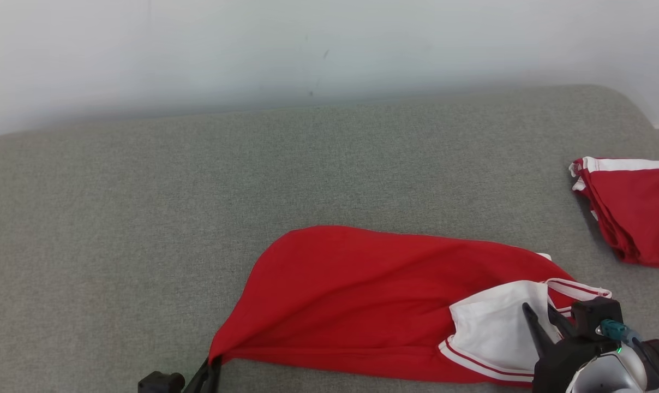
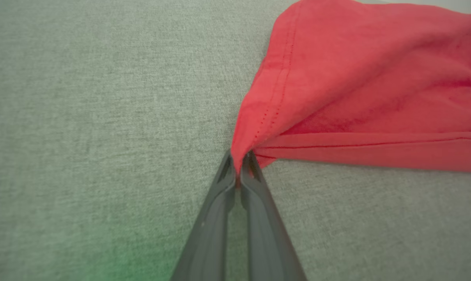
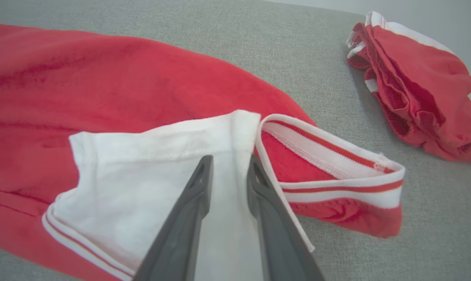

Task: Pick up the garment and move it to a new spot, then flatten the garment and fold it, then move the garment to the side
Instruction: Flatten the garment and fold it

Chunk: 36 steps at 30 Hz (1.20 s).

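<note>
Left gripper (image 2: 240,158) pinched shut on red corner of garment (image 1: 362,295). Right gripper (image 3: 230,162) half open over white part, can't tell if gripping. Garment at bench (image 1: 144,218) front edge; folded garment (image 1: 637,218) at right edge. Two garments, two grippers.

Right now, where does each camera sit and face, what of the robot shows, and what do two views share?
Head view: on the head, facing forward and down at the grey surface; left gripper, right gripper at bottom.
Left wrist view: on that wrist, along its fingers pinching the red garment.
Right wrist view: likewise, along its fingers to the white panel.
Shared by head and right wrist: folded garment.
</note>
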### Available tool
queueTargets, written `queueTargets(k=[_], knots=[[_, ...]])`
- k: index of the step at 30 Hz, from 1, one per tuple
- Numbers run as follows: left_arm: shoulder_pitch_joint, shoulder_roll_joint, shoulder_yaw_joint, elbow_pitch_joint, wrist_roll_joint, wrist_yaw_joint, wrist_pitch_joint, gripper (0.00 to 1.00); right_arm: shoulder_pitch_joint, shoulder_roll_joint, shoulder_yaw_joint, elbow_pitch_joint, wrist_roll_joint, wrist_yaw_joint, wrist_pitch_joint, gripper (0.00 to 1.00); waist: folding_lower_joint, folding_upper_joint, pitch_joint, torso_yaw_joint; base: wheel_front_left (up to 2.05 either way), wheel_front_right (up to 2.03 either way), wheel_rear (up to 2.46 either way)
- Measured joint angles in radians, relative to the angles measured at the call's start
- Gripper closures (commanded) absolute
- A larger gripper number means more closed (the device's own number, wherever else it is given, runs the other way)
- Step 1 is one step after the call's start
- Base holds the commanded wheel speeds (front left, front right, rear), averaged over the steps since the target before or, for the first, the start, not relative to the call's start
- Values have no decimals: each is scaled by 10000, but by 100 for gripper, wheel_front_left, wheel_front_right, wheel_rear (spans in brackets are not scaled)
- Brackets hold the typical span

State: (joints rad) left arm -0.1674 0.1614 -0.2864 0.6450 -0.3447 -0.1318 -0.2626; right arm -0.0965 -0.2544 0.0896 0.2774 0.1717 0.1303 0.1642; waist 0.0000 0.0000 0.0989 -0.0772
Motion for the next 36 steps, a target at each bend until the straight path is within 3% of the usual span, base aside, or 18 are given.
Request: queueTargets(k=[1,7,12,16,28,32,36], knots=[[-11,2,-4,0,-2,0,0,100,-58,-10,-15,59,8,0,2,100,0,0,15,11,0,0,0],[-23,-6,52,-261,-138,0,2,100,-242,-36,-150,-161,92,0,-422,100,1,0,22,102,0,0,0],[-64,29,380,-1064,-439,0,2,100,-590,-102,-477,-1129,232,0,-1001,100,1,0,-33,67,0,0,0],[-210,184,255,-1783,-1143,0,15,100,-1217,-550,-445,-2059,174,0,-1177,100,1,0,-84,-36,0,0,0],[-1900,1858,-265,-5434,-5716,4,1714,100,-4309,-2529,621,-3628,117,0,-460,100,1,0,-51,-160,0,0,0],[-2937,2370,-117,-5950,-6427,6,2276,100,-5603,-3051,1248,-3574,259,0,-316,100,1,0,61,-196,0,0,0],[-3955,2452,67,-6059,-6719,96,2752,100,-6851,-3373,1680,-3281,410,0,-326,100,1,1,173,-272,0,0,0]])
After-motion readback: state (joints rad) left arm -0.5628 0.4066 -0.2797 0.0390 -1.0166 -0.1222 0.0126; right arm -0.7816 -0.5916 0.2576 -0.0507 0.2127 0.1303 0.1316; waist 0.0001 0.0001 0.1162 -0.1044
